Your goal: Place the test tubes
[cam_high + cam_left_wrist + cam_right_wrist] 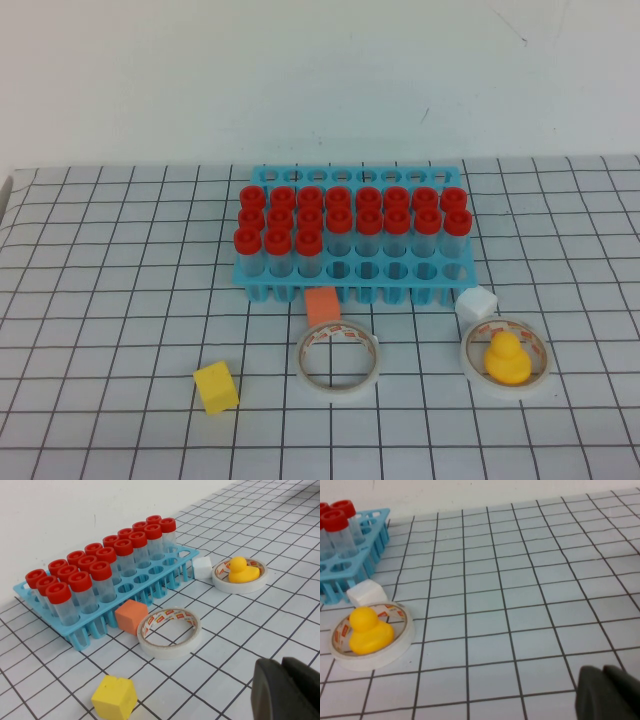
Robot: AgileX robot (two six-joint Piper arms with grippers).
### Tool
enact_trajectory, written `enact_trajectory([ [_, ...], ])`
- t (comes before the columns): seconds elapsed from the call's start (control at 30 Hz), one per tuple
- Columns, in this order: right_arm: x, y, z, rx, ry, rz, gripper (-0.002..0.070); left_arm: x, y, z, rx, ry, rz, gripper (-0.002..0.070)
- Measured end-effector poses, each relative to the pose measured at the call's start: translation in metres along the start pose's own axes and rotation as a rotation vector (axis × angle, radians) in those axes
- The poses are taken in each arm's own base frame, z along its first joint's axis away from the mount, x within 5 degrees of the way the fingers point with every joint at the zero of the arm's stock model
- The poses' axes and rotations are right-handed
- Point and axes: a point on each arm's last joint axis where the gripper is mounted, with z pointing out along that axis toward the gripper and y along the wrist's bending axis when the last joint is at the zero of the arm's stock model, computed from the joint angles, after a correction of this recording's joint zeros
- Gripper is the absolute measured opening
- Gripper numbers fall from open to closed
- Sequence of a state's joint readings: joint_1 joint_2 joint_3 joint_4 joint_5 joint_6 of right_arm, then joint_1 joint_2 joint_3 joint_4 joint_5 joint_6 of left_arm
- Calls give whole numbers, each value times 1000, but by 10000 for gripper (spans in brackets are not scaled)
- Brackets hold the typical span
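Red-capped test tubes (339, 215) all stand upright in the blue rack (355, 285) toward the far edge of the table (100, 300), about mid-width; front row's got three, at its left end; orange cube (322, 305) sits just in front of the rack; left claw (282, 680) is closed on nothing over the near left part; right claw (605, 690) same deal, pinched together and empty, near right, well apart from the duck (367, 630)
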State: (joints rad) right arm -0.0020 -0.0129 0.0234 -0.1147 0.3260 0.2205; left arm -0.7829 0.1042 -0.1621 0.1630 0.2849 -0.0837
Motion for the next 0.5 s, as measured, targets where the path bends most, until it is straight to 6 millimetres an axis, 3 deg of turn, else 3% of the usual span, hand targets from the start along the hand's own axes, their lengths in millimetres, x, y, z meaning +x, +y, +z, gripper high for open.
enact_trajectory([
  [0.5,0,0,0,2,6,1,-1,0,0,0,0,2,0,-2],
])
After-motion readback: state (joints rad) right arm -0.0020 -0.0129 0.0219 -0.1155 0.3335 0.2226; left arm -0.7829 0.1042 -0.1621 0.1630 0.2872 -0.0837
